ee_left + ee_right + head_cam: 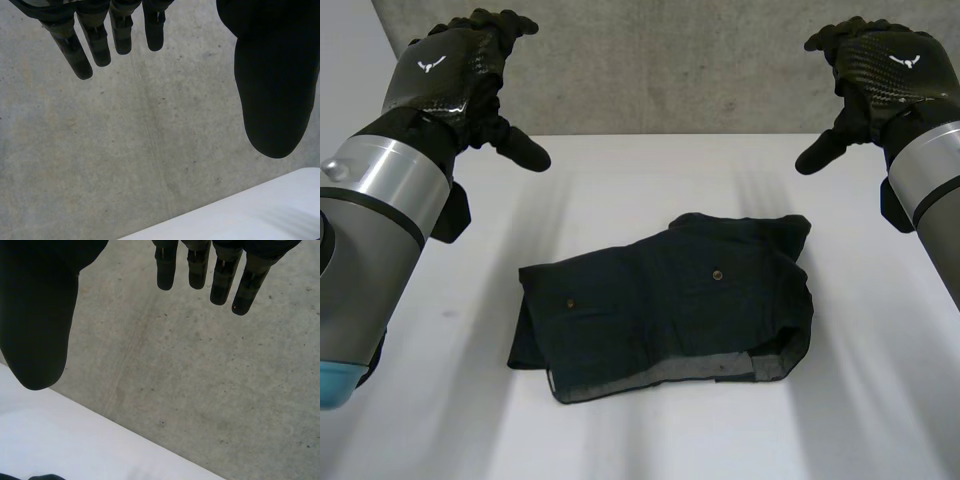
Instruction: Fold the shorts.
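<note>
Left robot hand (460,60) raised over far-left of worktop (620,170), fingers (97,42) straight, thumb spread wide, holding nothing. Right robot hand (880,65) likewise at far-right, fingers (197,270) straight, empty. Dark shorts (670,300) lie folded mid-worktop, well apart from both hands, lighter lining along near edge. Concrete wall (670,60) behind.

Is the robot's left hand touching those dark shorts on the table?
Apart. In the head view the left hand hovers open, with bare table between it and the shorts.
</note>
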Robot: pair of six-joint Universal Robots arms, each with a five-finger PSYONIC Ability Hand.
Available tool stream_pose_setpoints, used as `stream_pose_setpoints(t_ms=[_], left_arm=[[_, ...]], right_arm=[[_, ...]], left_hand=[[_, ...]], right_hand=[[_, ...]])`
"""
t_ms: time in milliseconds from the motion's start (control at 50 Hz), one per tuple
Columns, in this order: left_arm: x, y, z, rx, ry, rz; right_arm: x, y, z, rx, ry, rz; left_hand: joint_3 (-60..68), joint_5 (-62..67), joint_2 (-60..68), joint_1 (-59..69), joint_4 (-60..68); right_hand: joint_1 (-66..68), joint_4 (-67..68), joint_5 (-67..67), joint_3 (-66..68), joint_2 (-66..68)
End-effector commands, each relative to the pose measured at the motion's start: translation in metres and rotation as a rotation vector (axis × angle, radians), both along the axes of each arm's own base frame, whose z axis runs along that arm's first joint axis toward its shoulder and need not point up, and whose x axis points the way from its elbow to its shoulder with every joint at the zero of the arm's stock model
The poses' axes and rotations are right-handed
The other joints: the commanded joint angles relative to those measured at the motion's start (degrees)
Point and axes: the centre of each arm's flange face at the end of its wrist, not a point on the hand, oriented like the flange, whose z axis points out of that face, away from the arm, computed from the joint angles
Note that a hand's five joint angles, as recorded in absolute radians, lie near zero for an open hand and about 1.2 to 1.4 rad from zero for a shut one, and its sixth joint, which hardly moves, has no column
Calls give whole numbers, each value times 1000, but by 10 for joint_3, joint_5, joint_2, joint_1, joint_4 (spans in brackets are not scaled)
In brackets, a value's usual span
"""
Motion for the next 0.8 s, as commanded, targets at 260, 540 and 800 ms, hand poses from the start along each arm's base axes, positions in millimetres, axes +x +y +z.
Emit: stream_pose_setpoints(t_ms=[260,540,800], left_arm=[[-12,-29,-66,-75,-410,34],[8,-109,-160,68,-635,80],[6,-94,-196,235,-682,-81]], right_arm=[[-3,37,-86,267,409,168],[-7,38,-172,384,457,155],[-6,-19,-165,158,498,47]], left_hand=[[-26,-27,-21,-23,-21],[-26,-27,-21,-23,-21],[552,551,557,554,556]], right_hand=[[-15,-33,-42,-20,-26],[160,142,133,156,149],[685,667,658,680,674]])
